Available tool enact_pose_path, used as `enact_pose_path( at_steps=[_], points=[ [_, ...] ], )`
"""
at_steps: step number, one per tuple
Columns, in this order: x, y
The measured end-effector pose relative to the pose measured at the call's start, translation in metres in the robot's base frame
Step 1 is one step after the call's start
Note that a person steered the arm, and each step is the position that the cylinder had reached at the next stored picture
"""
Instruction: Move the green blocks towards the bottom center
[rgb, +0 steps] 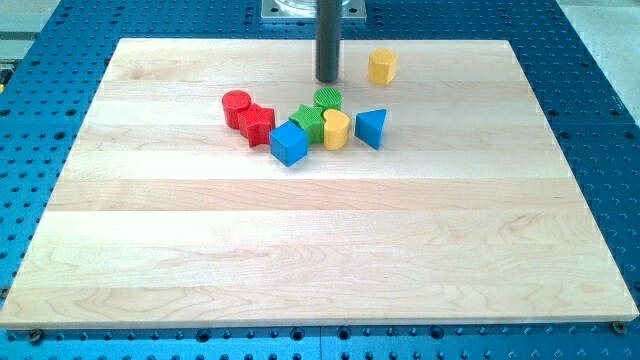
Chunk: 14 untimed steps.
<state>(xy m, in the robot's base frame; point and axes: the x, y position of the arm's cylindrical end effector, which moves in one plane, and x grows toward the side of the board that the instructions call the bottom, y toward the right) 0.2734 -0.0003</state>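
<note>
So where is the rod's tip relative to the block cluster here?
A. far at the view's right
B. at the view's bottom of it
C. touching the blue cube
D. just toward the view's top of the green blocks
D: my tip stands just toward the view's top of the green cylinder and the green star.

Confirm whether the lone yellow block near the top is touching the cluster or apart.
Apart. The yellow hexagonal block stands alone on the wooden board, bare wood between it and my tip and the green round block.

Pale wooden board (320, 250), smooth and matt, grain running across; the dark rod (328, 40) has a dull metallic sheen; the green blocks (318, 112) look ribbed.
</note>
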Motion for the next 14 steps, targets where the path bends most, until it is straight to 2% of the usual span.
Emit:
enact_pose_path(
  at_steps=[1,2,3,4,5,8,9,10,11,12,14],
  points=[
    [0.005,-0.009],
    [-0.011,0.019],
    [0.006,0.059],
    [0.026,0.061],
    [0.052,0.051],
    [0.055,0.007],
    [0.052,-0.001],
    [0.011,-0.003],
    [0.005,-0.028],
    [0.022,-0.055],
    [0.050,-0.056]
  ],
)
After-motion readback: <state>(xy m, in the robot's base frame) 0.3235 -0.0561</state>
